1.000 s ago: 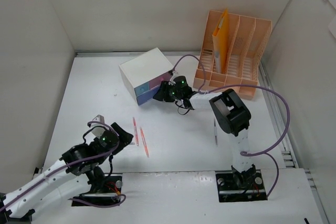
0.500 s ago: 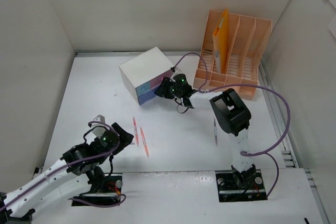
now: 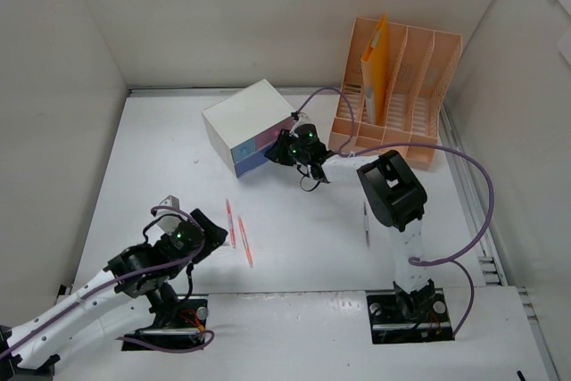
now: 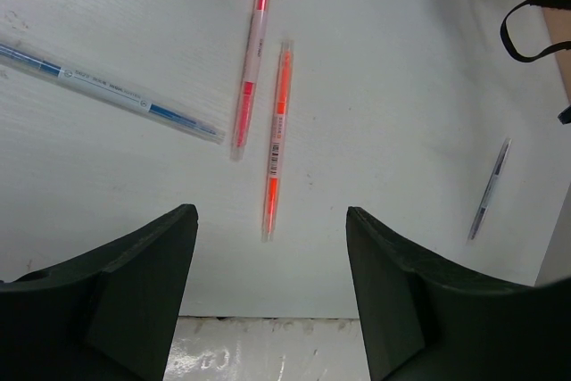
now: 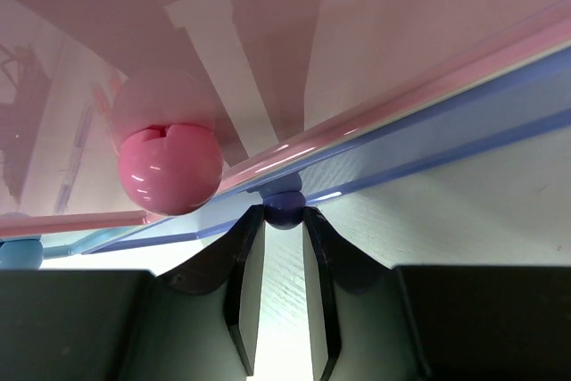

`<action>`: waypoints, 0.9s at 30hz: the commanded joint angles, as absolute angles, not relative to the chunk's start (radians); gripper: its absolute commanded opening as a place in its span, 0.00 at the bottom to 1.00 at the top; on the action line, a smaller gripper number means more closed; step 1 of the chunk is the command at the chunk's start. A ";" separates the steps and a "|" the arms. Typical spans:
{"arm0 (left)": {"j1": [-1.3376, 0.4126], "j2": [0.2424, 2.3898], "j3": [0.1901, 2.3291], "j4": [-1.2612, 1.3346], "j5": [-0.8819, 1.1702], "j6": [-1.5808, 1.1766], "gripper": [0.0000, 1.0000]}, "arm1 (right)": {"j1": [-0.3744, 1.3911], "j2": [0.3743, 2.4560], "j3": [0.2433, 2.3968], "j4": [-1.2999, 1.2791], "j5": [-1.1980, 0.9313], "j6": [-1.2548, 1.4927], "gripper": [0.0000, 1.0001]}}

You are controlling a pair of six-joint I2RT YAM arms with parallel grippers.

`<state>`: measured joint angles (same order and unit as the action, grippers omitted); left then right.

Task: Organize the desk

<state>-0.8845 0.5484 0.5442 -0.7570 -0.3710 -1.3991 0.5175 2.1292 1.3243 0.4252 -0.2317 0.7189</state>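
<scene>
Pinches the small blue knob of the white drawer box between the right gripper fingers, upper centre of the top view. Hovers the left gripper, fingers spread, over an orange pen at lower left. Across the frame's middle, beneath both arms and box: the desk.

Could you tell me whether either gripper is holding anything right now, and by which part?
The right gripper appears to be pinching the drawer box by its small blue knob. The left gripper is open, holding nothing.
</scene>
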 commanded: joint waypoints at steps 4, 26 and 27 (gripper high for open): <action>-0.888 0.571 0.566 -0.732 -0.407 -1.436 0.63 | 0.531 2.068 1.342 0.523 -0.216 0.712 0.09; -0.888 0.565 0.552 -0.693 -0.403 -1.419 0.63 | 0.532 1.873 1.111 0.466 -0.232 0.594 0.06; -0.888 0.563 0.551 -0.692 -0.402 -1.419 0.63 | 0.532 1.858 1.103 0.462 -0.235 0.580 0.06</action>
